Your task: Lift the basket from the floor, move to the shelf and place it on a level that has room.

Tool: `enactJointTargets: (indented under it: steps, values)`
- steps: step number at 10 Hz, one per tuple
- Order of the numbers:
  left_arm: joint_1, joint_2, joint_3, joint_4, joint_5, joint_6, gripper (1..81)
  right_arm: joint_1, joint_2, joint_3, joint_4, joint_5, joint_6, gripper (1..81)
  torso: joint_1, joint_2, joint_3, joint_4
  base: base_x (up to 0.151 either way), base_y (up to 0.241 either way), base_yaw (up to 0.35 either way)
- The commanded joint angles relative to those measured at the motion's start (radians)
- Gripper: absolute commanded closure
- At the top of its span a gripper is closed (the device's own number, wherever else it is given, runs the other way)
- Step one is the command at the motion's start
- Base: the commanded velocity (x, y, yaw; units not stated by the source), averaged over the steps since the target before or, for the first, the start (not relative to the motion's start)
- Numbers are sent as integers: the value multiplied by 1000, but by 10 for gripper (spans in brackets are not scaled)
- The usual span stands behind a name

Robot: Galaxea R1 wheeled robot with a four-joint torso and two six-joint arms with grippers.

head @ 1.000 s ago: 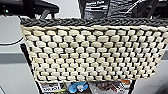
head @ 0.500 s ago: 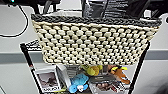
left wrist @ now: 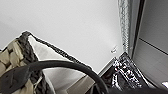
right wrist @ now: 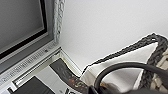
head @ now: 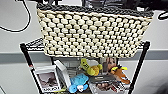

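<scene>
We see the cream woven basket (head: 93, 32) held high and close in the head view, its dark braided rim running along the top and its base hanging at about the height of the uppermost wire tier (head: 35, 43) of the black wire rack (head: 138, 67); whether the base touches that tier we cannot tell. The basket spans most of the gap between the two front posts. Below it, on a lower tier, lie a framed picture (head: 47, 80), a blue plush toy (head: 78, 81), a yellow plush toy (head: 90, 68) and an orange one (head: 120, 73). In the left wrist view we find the basket's braided corner (left wrist: 26, 50), its pale lining and a dark loop handle (left wrist: 62, 66) arching close to the camera; the right wrist view gives the opposite corner (right wrist: 156, 50) with its own loop handle (right wrist: 120, 68). Both claws are nearly closed, but we cannot tell what either grips, as the fingers cannot be made out.
</scene>
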Motion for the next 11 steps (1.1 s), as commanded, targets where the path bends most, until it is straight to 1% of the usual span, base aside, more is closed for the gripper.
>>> enactJointTargets:
  steps: [1, 2, 3, 7, 8, 9, 11]
  values:
    - [-108, 83, -127, 43, -40, 20, 811, 115, 125, -143, -45, 78, -11, 811, 0, 0, 0, 0, 0, 0, 0]
    - [-96, 94, -153, 46, -38, 31, 811, 109, 162, -191, -59, 44, -11, 811, 0, 0, 0, 0, 0, 0, 0]
    - [-85, 111, -184, 46, -20, 50, 811, 104, 209, -255, -70, 14, -13, 811, 0, 0, 0, 0, 0, 0, 0]
    - [-40, 182, -324, 44, 19, 112, 811, 109, 317, -430, -120, -34, -14, 811, 0, 0, 0, 0, 0, 0, 0]
    - [-39, 200, -357, 46, 35, 121, 811, 104, 340, -475, -131, -49, -16, 811, 0, 0, 0, 0, 0, 0, 0]
    - [-39, 221, -408, 44, 68, 145, 811, 98, 364, -510, -146, -54, -17, 811, 1, 0, -1, 0, 0, 0, 0]
    - [-19, 258, -485, 44, 77, 187, 811, 92, 410, -590, -159, -92, -17, 811, 2, 1, -1, 0, 0, 0, 0]
